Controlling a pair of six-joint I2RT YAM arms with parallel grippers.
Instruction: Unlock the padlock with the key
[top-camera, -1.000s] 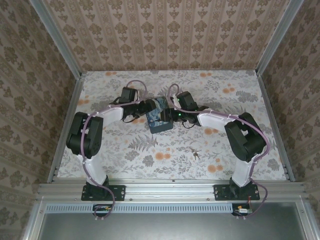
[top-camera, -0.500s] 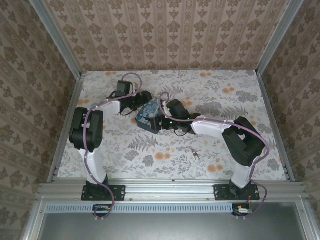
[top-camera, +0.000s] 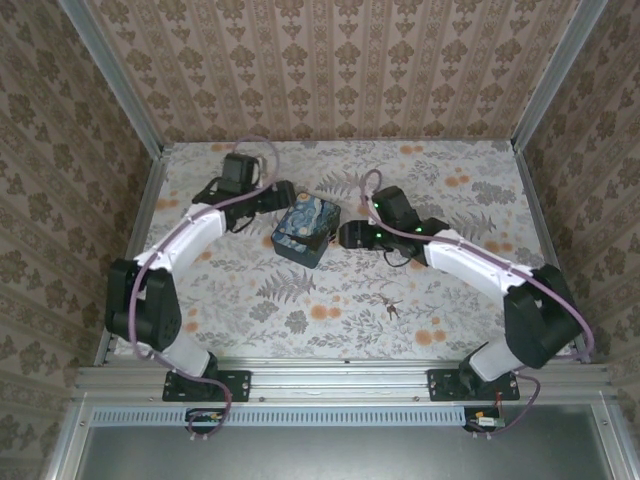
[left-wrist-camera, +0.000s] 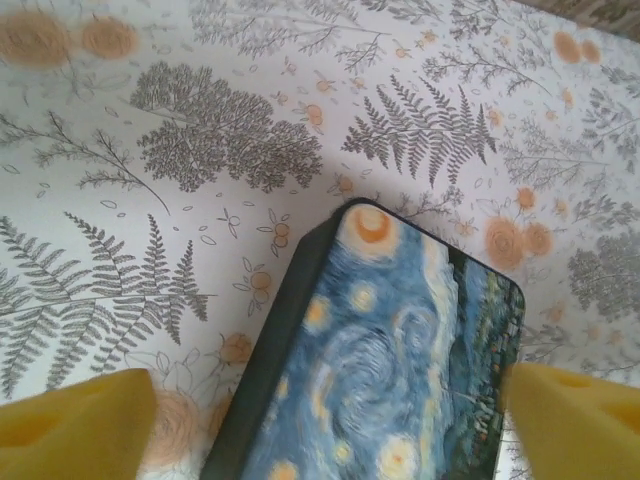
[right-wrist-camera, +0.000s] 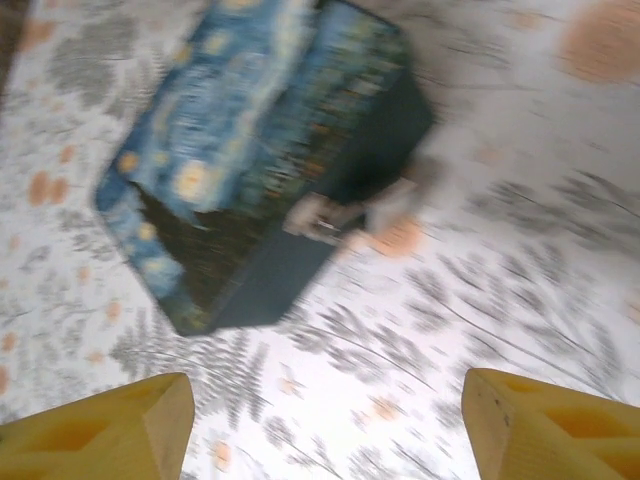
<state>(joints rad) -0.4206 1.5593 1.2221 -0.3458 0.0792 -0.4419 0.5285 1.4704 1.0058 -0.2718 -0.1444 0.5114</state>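
Note:
The padlock (right-wrist-camera: 328, 215) is a small blurred silvery piece on the dark side wall of the blue swirl tin (right-wrist-camera: 250, 150). On the floral table, right of centre and towards the front, lies the tiny key (top-camera: 390, 306) on its ring. My left gripper (left-wrist-camera: 330, 435) is open, with a yellow fingertip either side of the tin's (left-wrist-camera: 390, 370) near end. In the top view the left gripper (top-camera: 283, 200) sits at the tin's (top-camera: 305, 233) back left. My right gripper (right-wrist-camera: 325, 430) is open over bare table, short of the tin. From above, the right gripper (top-camera: 346, 236) is just right of the tin.
The table (top-camera: 250, 290) is a floral-patterned sheet walled by patterned panels on three sides. A metal rail (top-camera: 340, 378) runs along the near edge with both arm bases on it. Open floor lies in front of the tin and around the key.
Both arms have drawn back from the tin. The left gripper's jaws have widened. The right gripper has swung away to the right. The tin now sits slightly further left.

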